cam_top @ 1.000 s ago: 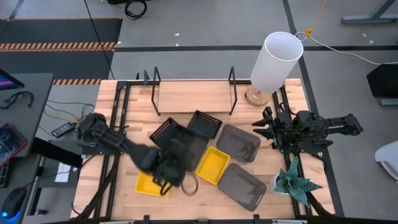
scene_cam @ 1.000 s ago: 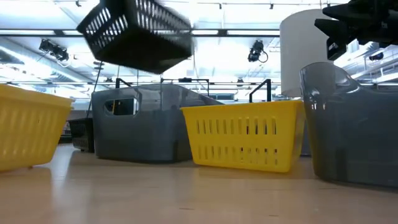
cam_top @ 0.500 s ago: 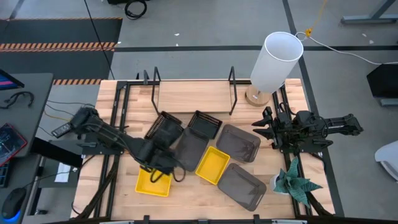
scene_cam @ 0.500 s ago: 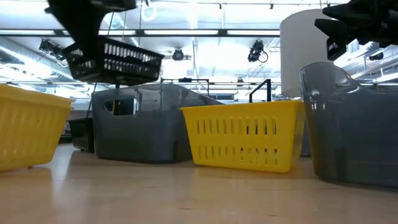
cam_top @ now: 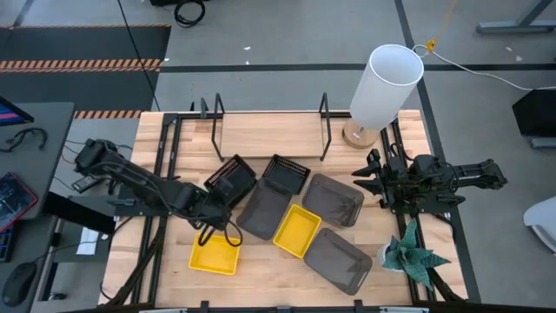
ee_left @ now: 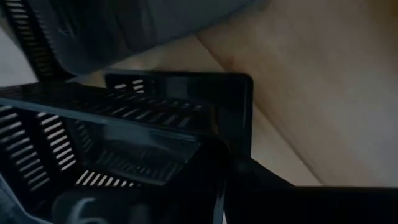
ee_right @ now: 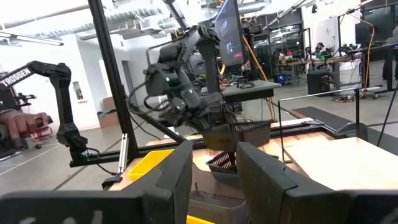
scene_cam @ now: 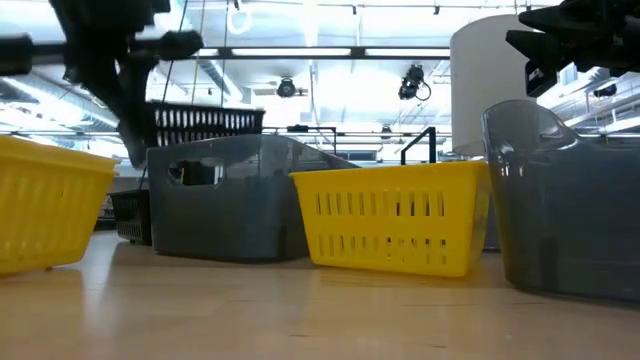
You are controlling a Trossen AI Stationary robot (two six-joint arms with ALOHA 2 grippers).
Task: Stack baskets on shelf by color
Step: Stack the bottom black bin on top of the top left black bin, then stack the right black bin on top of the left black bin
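Observation:
My left gripper (cam_top: 213, 203) is shut on a small black mesh basket (cam_top: 231, 180), which hangs level beside a grey basket (cam_top: 264, 209), on the near side of the shelf (cam_top: 269, 135). The low view shows this basket (scene_cam: 205, 124) behind the grey one (scene_cam: 225, 200). A second black basket (cam_top: 287, 173) sits on the table. Two more grey baskets (cam_top: 333, 198) (cam_top: 339, 259) and two yellow ones (cam_top: 298, 230) (cam_top: 215, 256) rest on the tabletop. My right gripper (cam_top: 365, 181) waits open at the table's right side. My left gripper holds the black basket by the rim of its near-left wall (ee_left: 205, 134), reaching in from above and slanting from the table's left. The basket stays level below the wrist. The grey basket hides its underside in the low view, so whether it touches the table cannot be told.
A white cylinder lamp (cam_top: 382, 85) stands at the far right, just beyond the shelf's right upright (cam_top: 325, 117). A green paper plant (cam_top: 413, 256) sits near the right edge. The shelf plank holds nothing. Bare tabletop shows along the near edge.
My left gripper has carried the black basket from high over the table's middle down and toward the left and far edges. The basket, tilted a second ago, now hangs level and low beside the grey basket.

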